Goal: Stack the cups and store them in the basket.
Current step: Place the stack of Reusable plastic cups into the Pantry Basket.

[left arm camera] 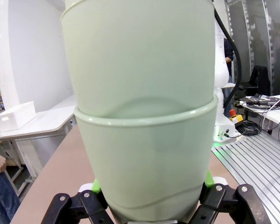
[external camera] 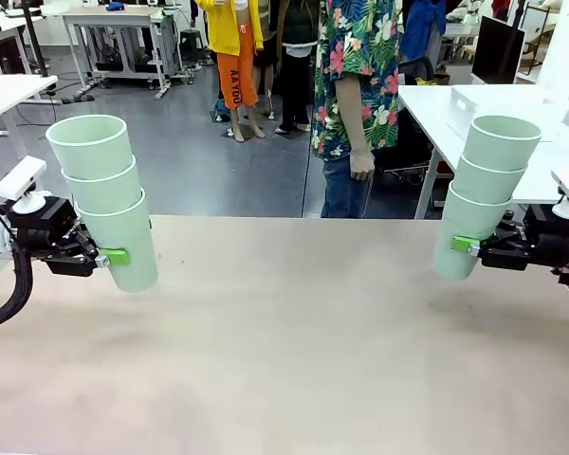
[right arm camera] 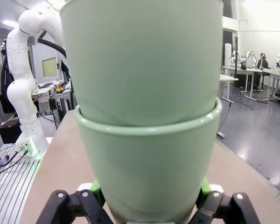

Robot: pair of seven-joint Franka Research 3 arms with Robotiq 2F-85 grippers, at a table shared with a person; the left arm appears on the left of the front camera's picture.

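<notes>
The left arm enters low from the picture's left edge, its wrist roughly level, so the left gripper (external camera: pixel 109 258) reaches sideways toward the table's middle. Its green-padded fingers are clamped on the lowest tumbler of a left stack of three cups (external camera: pixel 112 204). The stack is nested mouth up, and its top leans toward the left edge. The right arm mirrors this from the right. The right gripper (external camera: pixel 467 245) is closed on the bottom tumbler of the right stack of three cups (external camera: pixel 486 190), which tips toward the right edge. Both stacks appear to hang clear of the tan table (external camera: pixel 294 370), well apart at opposite sides.

In the left wrist view, the gripper (left arm camera: pixel 151 207) has a green pad pressed against each flank of the held cups (left arm camera: pixel 144 116). The right wrist view shows the same grip (right arm camera: pixel 149 203) on its cups (right arm camera: pixel 144 93).

From the front, each gripper's far finger is hidden behind its tumbler, and most of both arms is cut off by the frame. In both wrist views the stack's base and upper part run out of frame, so only two nested tumblers can be made out. A person (external camera: pixel 360 76) in a floral shirt stands beyond the far edge with one hand (external camera: pixel 362 164) hanging down.
</notes>
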